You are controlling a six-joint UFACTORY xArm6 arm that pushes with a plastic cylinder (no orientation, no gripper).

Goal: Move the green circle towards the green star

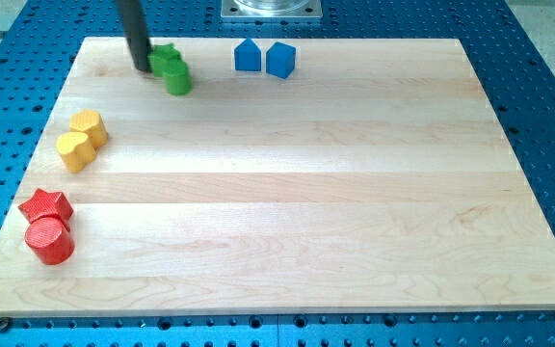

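Note:
The green circle [178, 80] sits near the board's top left, touching the green star [165, 58] just above and to its left. My tip [143, 67] stands right against the star's left side, a little up and left of the circle. The dark rod rises from there out of the view's top.
A blue house-shaped block [248, 56] and a blue cube [280, 60] stand side by side at the top centre. Two yellow blocks [81, 140] lie at the left edge. A red star [45, 204] and a red cylinder [50, 241] sit at the lower left. The wooden board [306, 193] lies on a blue perforated table.

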